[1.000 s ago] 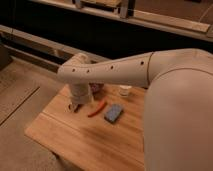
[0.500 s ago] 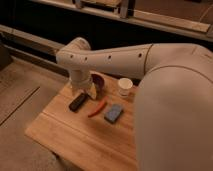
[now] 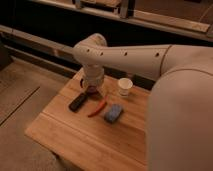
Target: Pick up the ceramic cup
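Note:
The ceramic cup [image 3: 125, 86] is small, white and upright at the back of the wooden table [image 3: 75, 137]. My gripper [image 3: 93, 89] hangs from the wrist at the table's back left, to the left of the cup and apart from it. It is over a dark reddish-brown bowl [image 3: 94, 92], which it mostly hides.
A black oblong object [image 3: 77, 102], a red chili pepper [image 3: 97, 107] and a blue sponge-like block [image 3: 113, 113] lie in a row in front of the gripper. My big white arm [image 3: 175, 90] fills the right side. A dark rail and wall run behind the table.
My arm has lifted and swung to the right, toward the cup. The cup still shows beside the wrist.

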`<state>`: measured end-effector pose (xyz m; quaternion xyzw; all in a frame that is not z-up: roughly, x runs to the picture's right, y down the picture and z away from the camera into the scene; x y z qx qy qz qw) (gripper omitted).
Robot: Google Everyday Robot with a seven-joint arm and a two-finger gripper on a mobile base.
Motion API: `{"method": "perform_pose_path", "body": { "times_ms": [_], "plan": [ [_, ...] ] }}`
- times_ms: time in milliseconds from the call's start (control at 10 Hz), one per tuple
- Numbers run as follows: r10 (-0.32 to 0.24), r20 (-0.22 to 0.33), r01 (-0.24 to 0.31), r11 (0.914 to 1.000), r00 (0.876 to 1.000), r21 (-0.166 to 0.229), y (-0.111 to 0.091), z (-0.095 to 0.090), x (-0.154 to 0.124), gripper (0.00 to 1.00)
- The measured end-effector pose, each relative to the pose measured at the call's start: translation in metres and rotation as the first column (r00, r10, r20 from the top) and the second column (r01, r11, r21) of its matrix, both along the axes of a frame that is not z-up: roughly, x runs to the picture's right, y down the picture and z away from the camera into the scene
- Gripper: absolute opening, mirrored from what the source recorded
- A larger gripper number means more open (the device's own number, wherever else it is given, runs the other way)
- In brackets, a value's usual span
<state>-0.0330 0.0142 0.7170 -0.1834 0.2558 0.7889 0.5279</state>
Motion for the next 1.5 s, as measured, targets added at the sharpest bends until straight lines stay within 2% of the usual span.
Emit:
{"method": "perform_pose_path", "body": {
  "times_ms": [300,500,600,1000,1200,1300,1500],
  "plan": [
    [0.065,-0.047,-0.067,0.9973,0.997,-0.030,0.004,-0.001,0.057,0.65],
    [0.078,-0.083,-0.082,0.9954,0.993,-0.048,0.005,-0.005,0.091,0.65],
    [0.079,-0.111,-0.087,0.9936,0.991,-0.071,0.006,-0.007,0.114,0.65],
    [0.074,-0.112,-0.083,0.9936,0.991,-0.077,0.006,-0.007,0.114,0.65],
    [0.099,-0.128,-0.109,0.9913,0.987,-0.074,0.000,-0.004,0.115,0.65],
    [0.158,-0.175,-0.172,0.9827,0.972,-0.068,-0.014,0.001,0.129,0.65],
    [0.228,-0.248,-0.245,0.9685,0.942,-0.042,-0.035,-0.003,0.167,0.65]
  ]
}}
